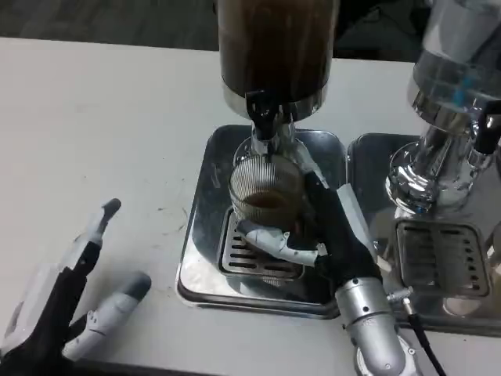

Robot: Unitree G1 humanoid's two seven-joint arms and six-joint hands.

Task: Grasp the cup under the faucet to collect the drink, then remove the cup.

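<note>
Ribbed clear glass, the cup [264, 194] stands upright on the drip tray [205, 258] directly under the faucet [262, 117], brown drink pooling low inside. My right hand [313, 235] reaches around it from the near right, fingers still open around its base. My left hand [66, 294] hovers spread and empty above the bench [102, 133], well apart at near left.

head view, steeply down, near table [94, 110]
</note>
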